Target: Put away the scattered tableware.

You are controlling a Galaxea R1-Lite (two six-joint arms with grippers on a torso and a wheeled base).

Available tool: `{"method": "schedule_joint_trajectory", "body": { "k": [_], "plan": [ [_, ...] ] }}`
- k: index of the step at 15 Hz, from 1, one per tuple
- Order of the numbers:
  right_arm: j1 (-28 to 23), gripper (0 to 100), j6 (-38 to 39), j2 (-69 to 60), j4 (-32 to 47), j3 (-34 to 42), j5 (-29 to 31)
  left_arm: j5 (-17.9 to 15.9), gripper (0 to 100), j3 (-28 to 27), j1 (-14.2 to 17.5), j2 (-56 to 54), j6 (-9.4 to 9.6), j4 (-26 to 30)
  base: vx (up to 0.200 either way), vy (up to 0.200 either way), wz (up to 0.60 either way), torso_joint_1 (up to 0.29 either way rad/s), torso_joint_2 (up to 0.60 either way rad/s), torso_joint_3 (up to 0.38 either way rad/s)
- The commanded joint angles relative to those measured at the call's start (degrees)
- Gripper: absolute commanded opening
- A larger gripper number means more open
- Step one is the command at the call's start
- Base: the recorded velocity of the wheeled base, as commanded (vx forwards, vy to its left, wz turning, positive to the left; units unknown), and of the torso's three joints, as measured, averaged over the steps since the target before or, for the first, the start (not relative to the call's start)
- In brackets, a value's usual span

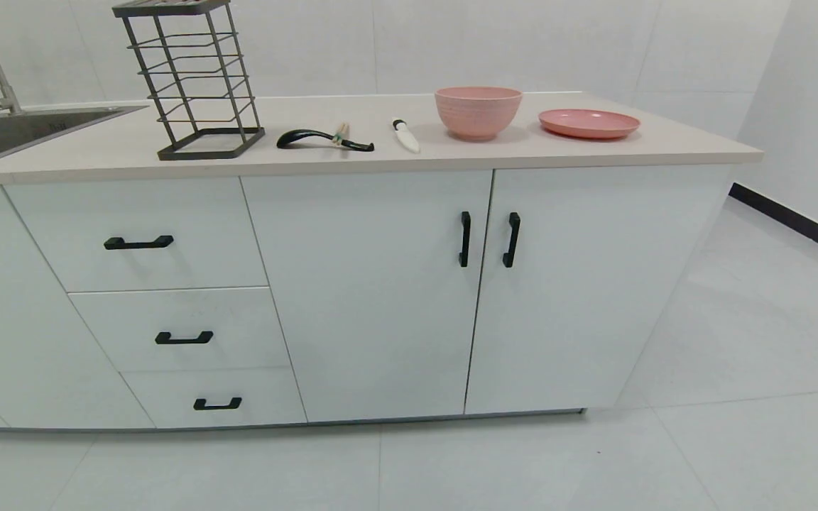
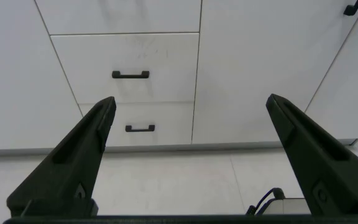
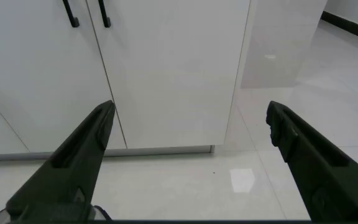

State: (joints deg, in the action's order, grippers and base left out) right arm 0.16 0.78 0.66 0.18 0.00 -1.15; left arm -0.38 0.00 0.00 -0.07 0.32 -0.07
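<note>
Head view, tableware: the pink bowl (image 1: 478, 111) and pink plate (image 1: 589, 123) stand side by side, not touching, on the countertop (image 1: 96, 163). A black spoon (image 1: 313, 137) lies with chopsticks (image 1: 341, 135) across its handle. A white utensil (image 1: 406, 135) with a black end lies between spoon and bowl.
Head view, around: a wire rack (image 1: 196, 78) stands just beside the spoon, with the sink (image 1: 18, 131) beyond it.
Head view, writing: a mark on the sink wall is too small to read.
Left wrist view: my left gripper (image 2: 190, 109) has its fingers wide apart, holding nothing, facing the lower drawers (image 2: 126, 53).
Right wrist view: my right gripper (image 3: 190, 112) is spread too and empty, before the closed cabinet doors (image 3: 166, 68), low over the floor (image 3: 241, 180).
</note>
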Motion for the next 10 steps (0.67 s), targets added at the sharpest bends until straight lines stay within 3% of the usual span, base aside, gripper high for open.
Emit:
{"method": "schedule_joint_trajectory", "body": {
  "k": [1,4,5,8,10],
  "plan": [
    [0.0,100,-0.1,0.0,0.0,0.0,-0.1,0.0,100,0.0,0.0,0.1,-0.14,0.0,0.000,0.000,0.00,0.000,0.00,0.000],
    [0.0,100,-0.6,0.0,-0.7,0.0,-0.3,-0.1,100,0.0,0.0,0.1,-0.14,0.0,0.000,0.000,0.00,0.000,0.00,0.000],
    [-0.1,100,-0.8,0.0,-6.3,0.0,-0.4,-0.1,100,0.0,0.0,0.1,-0.14,0.0,0.000,0.000,0.00,0.000,0.00,0.000],
    [-0.2,100,-2.5,0.0,-12.3,-0.3,-0.5,-0.1,100,0.0,0.0,0.1,-0.05,-0.1,0.000,0.000,0.00,0.000,0.00,0.000],
    [-0.2,100,-2.8,0.9,-11.9,-4.4,-5.5,-0.1,100,0.0,0.0,0.1,0.03,-0.1,0.000,0.000,0.00,0.000,0.00,0.000]
  ]
}}
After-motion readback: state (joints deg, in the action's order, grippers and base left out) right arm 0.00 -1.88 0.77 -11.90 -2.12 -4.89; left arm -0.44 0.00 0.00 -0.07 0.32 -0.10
